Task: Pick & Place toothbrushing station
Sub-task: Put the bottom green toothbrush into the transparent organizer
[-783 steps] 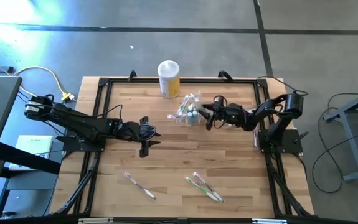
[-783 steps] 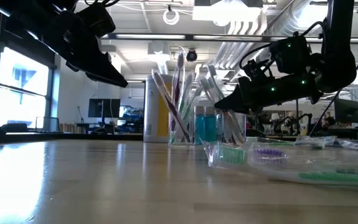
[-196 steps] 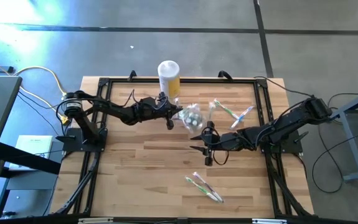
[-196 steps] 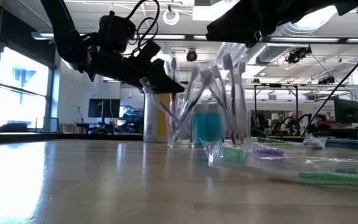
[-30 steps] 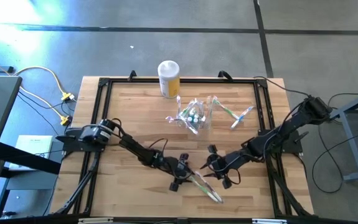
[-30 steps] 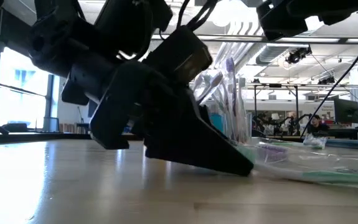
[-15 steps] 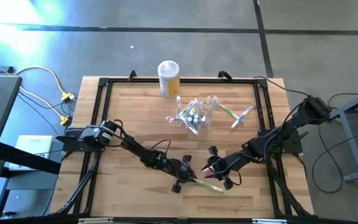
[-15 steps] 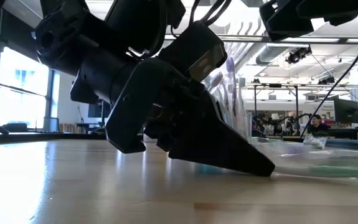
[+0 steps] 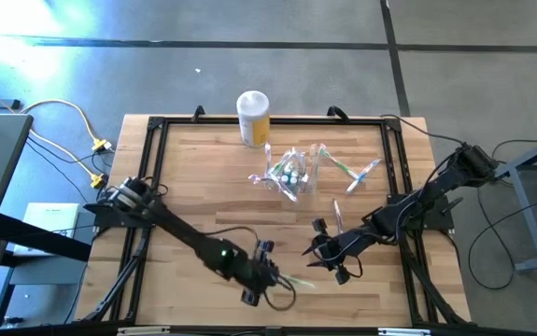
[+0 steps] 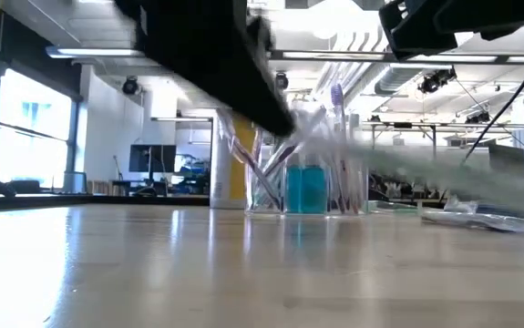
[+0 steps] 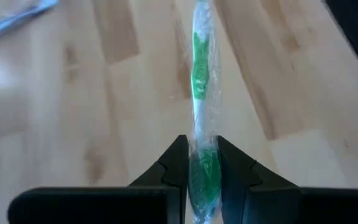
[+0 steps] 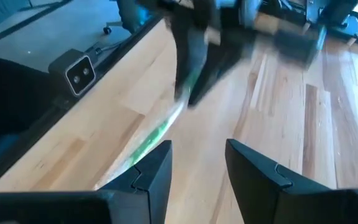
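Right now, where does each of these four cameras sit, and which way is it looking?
High view: overhead, looking straight down on table, both arms.
Low view: tabletop height, facing toothbrushing station; dark arm blurs above.
Left wrist: behind left claw, shut on wrapped green toothbrush.
Right wrist: behind open right claw.
Shared: both wrist views see that toothbrush.

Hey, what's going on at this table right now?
Two robot arms are loading toothbrushes into a clear holder that stands toward the back of the table, beside a yellow canister. The left gripper, near the front edge, is shut on a wrapped green toothbrush held above the wood. The right gripper waits open just beside it, holding nothing. Two more wrapped toothbrushes lie right of the holder.
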